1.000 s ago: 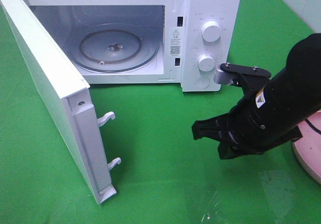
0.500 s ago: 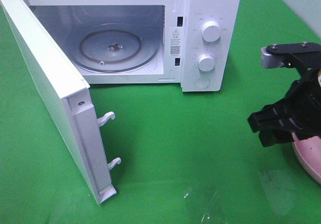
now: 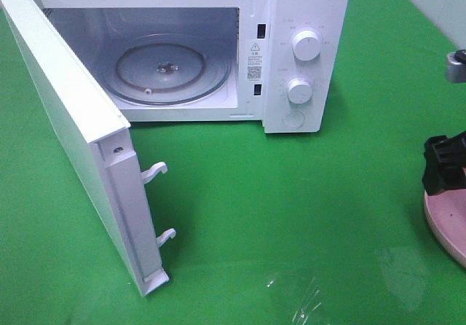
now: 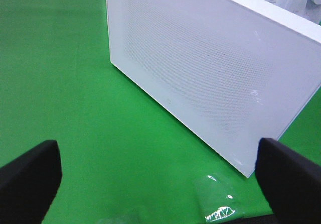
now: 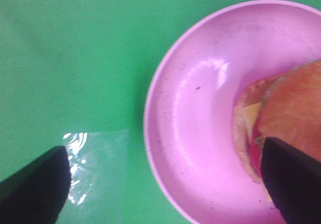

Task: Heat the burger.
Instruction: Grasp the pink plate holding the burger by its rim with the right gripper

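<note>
Microwave (image 3: 302, 19) open, unloaded. Burger (image 5: 296, 103) on plate (image 5: 190, 133), ungrasped; right fingers (image 5: 288, 179) spread above it, left fingers (image 4: 30, 176) spread. Loading, heating remain.

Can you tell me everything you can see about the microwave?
The microwave is a white box that looks like painted metal, standing upright on the green cloth. Its door is swung wide open on the left, with two white latch hooks on its free edge. Inside lies a round glass turntable with no food on it. Two round white knobs sit one above the other on the right panel. Only the cloth touches it.
</note>
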